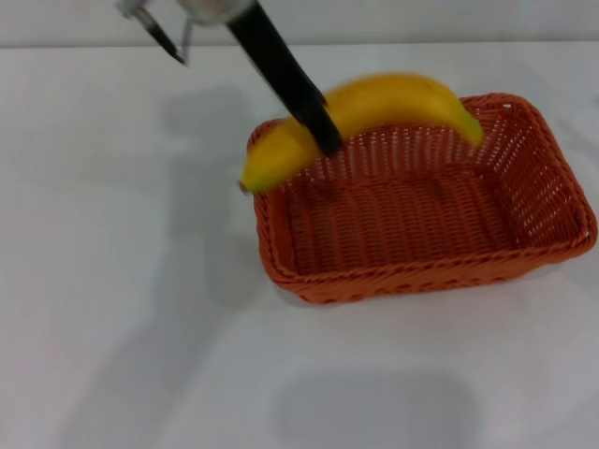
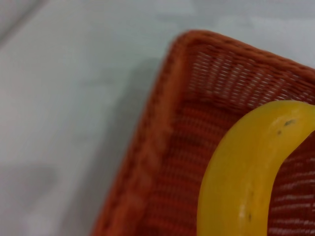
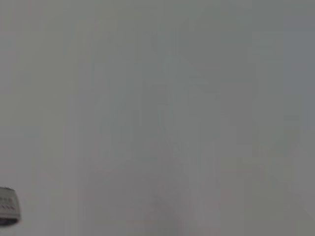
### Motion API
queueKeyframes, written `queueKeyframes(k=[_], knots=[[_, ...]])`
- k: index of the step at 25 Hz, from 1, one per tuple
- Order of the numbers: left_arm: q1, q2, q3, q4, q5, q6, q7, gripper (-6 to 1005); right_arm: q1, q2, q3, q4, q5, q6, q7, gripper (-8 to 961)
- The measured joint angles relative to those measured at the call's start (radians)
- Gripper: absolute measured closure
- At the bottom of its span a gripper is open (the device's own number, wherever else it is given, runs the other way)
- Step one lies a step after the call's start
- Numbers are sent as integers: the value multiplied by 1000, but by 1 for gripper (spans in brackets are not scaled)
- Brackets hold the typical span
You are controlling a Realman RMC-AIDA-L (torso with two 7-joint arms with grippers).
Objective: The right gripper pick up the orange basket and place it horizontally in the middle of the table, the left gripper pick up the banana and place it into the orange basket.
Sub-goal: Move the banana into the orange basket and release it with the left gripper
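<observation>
The left gripper (image 1: 323, 131) pinches the banana (image 1: 374, 108) above the orange basket (image 1: 421, 271) at centre-right, its long axis parallel to the basket's (right gripper unseen).

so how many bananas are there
1: the banana is held in the left end effector over the far rim of the orange basket. None other shows.

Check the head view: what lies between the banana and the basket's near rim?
Only the orange basket's bare woven floor; the banana hangs over the far rim, held by the left claw.
</observation>
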Motion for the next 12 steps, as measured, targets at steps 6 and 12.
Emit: queueKeyframes(k=[6, 12], knots=[[-23, -1, -1, 125, 10, -87, -77, 495, -10, -5, 5, 12, 0, -35, -18, 170], [-15, -1, -2, 116, -11, -109, -87, 383, -33, -17, 9, 12, -1, -51, -25, 170]])
